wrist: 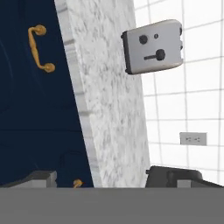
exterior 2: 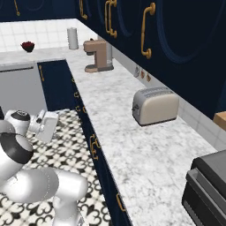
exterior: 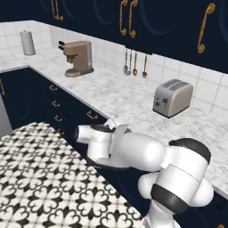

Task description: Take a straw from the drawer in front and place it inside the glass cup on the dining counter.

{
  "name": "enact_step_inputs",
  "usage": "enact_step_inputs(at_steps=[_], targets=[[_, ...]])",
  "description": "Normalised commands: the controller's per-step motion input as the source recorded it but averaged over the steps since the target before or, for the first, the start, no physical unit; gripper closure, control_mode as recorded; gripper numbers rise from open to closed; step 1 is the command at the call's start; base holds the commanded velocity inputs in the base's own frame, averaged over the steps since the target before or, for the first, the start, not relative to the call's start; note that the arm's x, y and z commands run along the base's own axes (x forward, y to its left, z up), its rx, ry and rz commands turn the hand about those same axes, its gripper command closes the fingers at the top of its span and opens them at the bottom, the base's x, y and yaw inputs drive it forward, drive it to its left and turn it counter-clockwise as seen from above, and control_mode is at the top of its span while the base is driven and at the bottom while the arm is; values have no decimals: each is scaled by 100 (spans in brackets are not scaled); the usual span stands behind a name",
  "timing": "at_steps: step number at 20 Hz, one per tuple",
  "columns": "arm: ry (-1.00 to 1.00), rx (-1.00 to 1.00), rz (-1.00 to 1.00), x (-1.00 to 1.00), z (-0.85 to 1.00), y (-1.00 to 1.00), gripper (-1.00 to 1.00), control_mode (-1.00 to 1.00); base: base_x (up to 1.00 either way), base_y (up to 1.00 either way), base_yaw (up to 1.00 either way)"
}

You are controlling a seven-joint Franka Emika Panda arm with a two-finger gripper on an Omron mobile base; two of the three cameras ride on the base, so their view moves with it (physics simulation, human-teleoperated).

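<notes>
Left base view, marble worktop, patterned floor

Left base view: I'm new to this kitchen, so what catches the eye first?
The bulky white robot arm fills the foreground before the dark-navy drawers. Behind it, a silver toaster sits on the marble worktop, with a tan coffee machine farther left.

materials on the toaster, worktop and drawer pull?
Toaster: looks like brushed metal, pale grey with a dull sheen, with darker knobs and lever on its end. Worktop: marble-look stone, white with grey mottling; polish unclear in this render. Drawer pull: brass-coloured metal, a curved golden bar on the flat navy drawer front, likely painted.
</notes>
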Motion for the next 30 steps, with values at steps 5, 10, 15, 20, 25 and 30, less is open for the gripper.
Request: enact_step_inputs(at_steps=[5,10,15,20,25,30], targets=[[0,-26,-9,30,-59,0,-100,-100,0,0,0],[0,-18,-7,33,-54,0,-100,-100,0,0,0],[0,-5,-8,24,-47,-18,-100,-100,0,0,0],[0,0,-4,23,-35,-33,-100,-100,0,0,0],[-3,0,0,29,-26,-32,-100,-100,0,0,0],[-3,0,0,28,-8,-34,-100,-100,0,0,0]])
